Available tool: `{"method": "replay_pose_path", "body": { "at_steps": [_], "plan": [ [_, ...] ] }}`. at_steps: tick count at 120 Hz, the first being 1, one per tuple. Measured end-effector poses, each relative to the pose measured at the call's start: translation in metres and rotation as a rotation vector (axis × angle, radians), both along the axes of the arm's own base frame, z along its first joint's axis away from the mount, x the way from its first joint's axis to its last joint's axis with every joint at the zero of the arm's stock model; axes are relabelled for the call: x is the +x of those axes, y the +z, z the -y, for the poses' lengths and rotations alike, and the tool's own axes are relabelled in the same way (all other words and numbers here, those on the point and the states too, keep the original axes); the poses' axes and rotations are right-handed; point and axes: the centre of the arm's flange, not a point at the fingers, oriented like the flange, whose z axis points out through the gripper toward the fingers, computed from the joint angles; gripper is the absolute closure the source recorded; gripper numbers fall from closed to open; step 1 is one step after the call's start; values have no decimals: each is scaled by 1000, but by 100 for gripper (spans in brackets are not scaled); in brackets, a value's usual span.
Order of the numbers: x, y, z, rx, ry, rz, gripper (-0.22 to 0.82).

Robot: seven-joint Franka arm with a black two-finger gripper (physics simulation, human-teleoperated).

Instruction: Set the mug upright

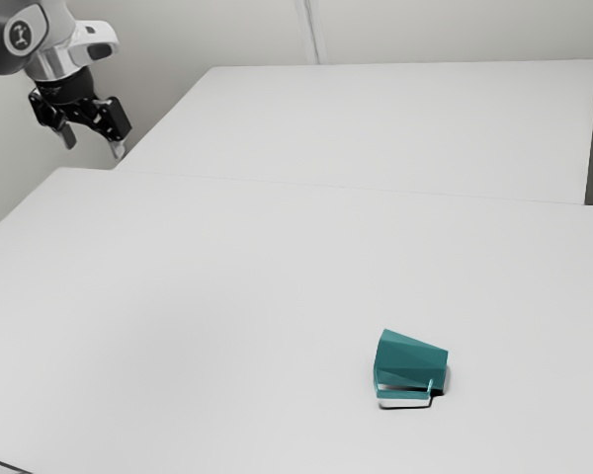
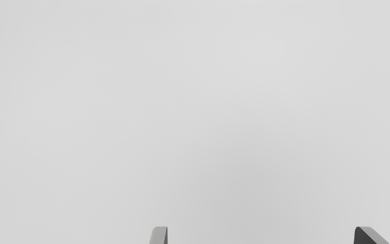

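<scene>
High at the exterior view's upper left is my gripper (image 1: pixel 94 146), black with two grey-tipped fingers held apart. In the wrist view the gripper (image 2: pixel 261 234) is open, its two tips far from each other with only pale surface behind them. A teal mug (image 1: pixel 411 360) lies on its side on the white table toward the exterior view's lower right, a wide distance from the gripper. Its handle (image 1: pixel 432 387) is on the side nearer the exterior camera, low by the table.
The white table (image 1: pixel 227 296) spreads beneath the mug. Beyond it, across a thin seam, is another white surface (image 1: pixel 395 128), with pale walls behind. A dark thin line (image 1: pixel 5 464) crosses the exterior view's lower left corner.
</scene>
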Motion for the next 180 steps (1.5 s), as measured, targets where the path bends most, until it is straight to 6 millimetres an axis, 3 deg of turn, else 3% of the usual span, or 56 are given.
{"method": "replay_pose_path", "body": {
  "at_steps": [19, 28, 39, 56, 70, 101, 114, 124, 147, 180],
  "plan": [
    [6, -3, 3, -7, -30, 8, 0],
    [14, -15, 6, -9, -44, -6, 0],
    [31, -40, 11, -42, -57, -34, 0],
    [54, -98, 36, -228, -50, -108, 0],
    [47, -146, 60, -387, -19, -190, 0],
    [22, -224, 105, -610, 101, -317, 0],
    [21, -254, 121, -668, 159, -344, 0],
    [25, -272, 139, -692, 184, -350, 0],
    [21, -296, 207, -736, 188, -387, 0],
    [11, -331, 238, -855, 346, -451, 0]
  ]
}}
